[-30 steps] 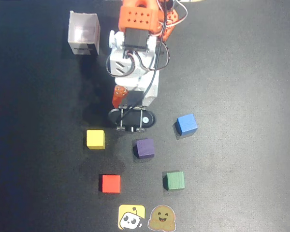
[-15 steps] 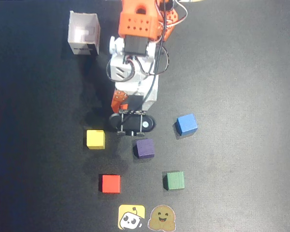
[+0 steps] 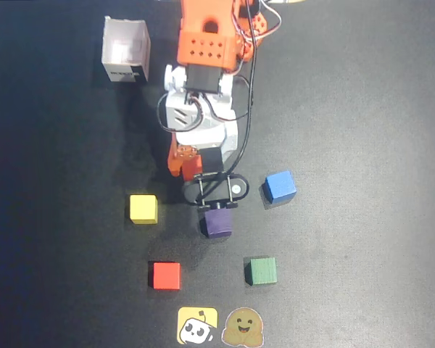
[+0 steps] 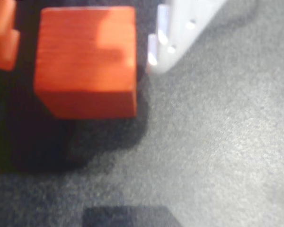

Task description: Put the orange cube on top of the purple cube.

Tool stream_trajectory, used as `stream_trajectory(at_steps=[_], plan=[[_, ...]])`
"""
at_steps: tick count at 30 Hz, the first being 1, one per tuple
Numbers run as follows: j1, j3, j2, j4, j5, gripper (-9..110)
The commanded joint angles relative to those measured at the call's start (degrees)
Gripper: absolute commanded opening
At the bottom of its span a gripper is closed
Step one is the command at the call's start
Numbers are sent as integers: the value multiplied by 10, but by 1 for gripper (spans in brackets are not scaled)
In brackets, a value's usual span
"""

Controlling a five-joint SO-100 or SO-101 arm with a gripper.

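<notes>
We saw the orange cube [image 4: 87, 61] clamped between the claw's [image 4: 85, 56] orange finger [image 4: 2, 35] and white finger [image 4: 180, 28] in the wrist view, lifted off the black mat [image 3: 362, 109]. Overhead, the arm partly hid it. The purple cube [image 3: 218, 223] sat just below the claw tip. Yellow [image 3: 143, 209], blue [image 3: 280, 186], red [image 3: 166, 275] and green [image 3: 262, 270] cubes ringed it, all apart; a white box [image 3: 126, 50] stood far off. Versus half a second earlier, the claw had moved toward the purple cube.
</notes>
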Motion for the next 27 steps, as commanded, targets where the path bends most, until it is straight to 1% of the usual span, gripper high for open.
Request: stream_trajectory(at_steps=[1, 10, 16, 18, 23, 27], plan=[[0, -17, -4, -2, -8, 22], [2, -11, -33, -11, -9, 21], [6, -11, -50, -27, -10, 18], [10, -12, -58, -31, -10, 15], [12, -12, -62, -34, -10, 5], [14, -13, -65, -34, -11, 3]])
